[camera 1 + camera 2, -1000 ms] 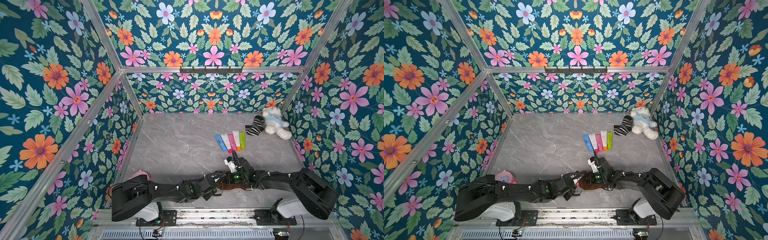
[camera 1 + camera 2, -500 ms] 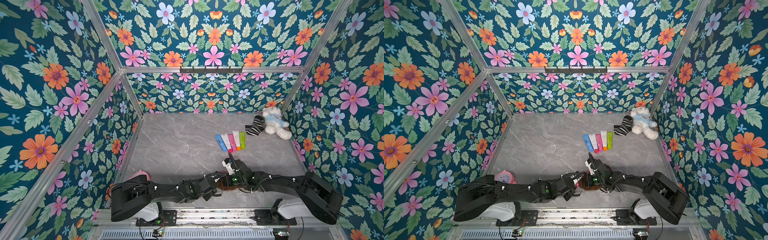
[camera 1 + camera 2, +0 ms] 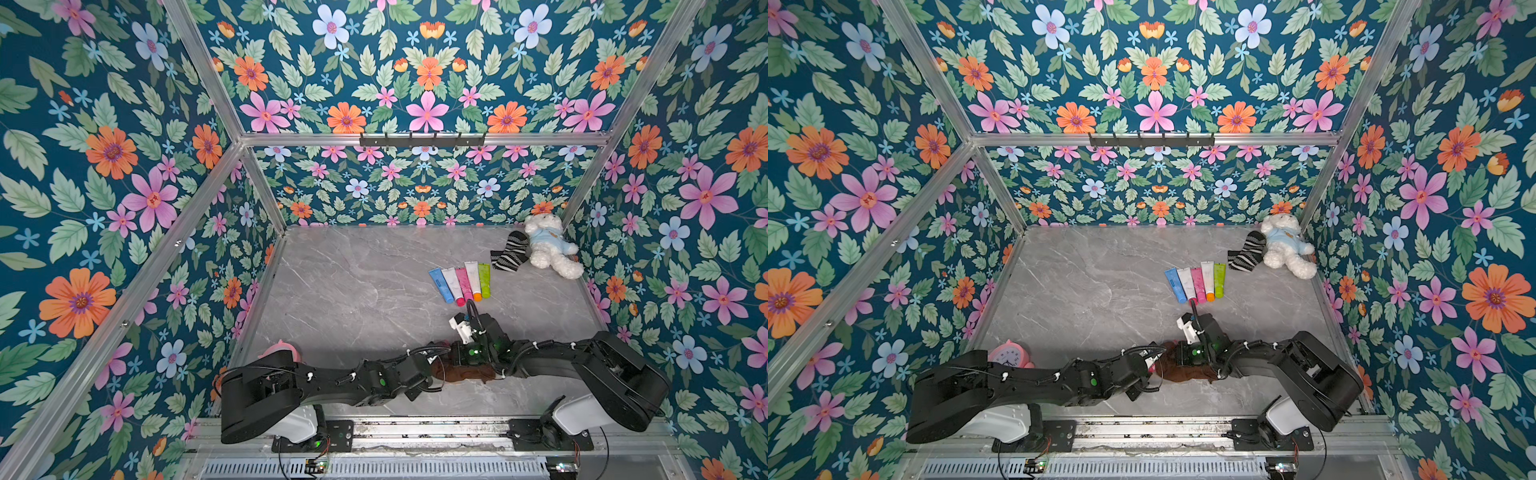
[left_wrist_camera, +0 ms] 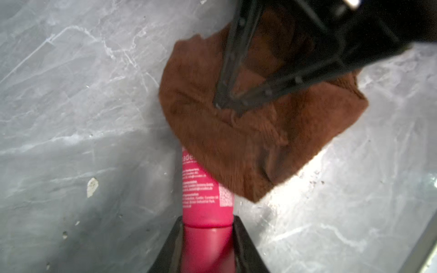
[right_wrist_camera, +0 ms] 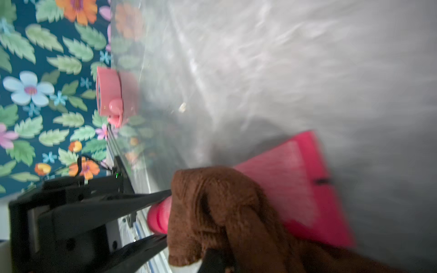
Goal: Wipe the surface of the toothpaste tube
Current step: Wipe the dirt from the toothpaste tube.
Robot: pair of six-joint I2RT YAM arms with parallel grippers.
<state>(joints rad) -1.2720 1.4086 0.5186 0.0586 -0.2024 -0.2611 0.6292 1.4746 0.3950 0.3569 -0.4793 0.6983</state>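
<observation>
The wiping is in progress, I think, but not finished. The pink toothpaste tube [image 4: 203, 189] is held at a slant, tail end down, close to the near edge and about in the middle. The left gripper [image 4: 209, 227] clamps it at the cap end, one finger on each side. The right gripper [image 4: 221, 104] is pinched tight on a brown cloth [image 4: 248, 141] and presses it down on the tube.

The cloth covers the part of the body farther from the cap. The printed part beside the cap is bare, and the cloth is not touching it. How much is already clean I cannot tell, because no dirt shows on the tube. To my judgement the cap-side part and the underside are left to do. Five other tubes [image 3: 461, 282] lie in a row farther back on the right, close together.
</observation>
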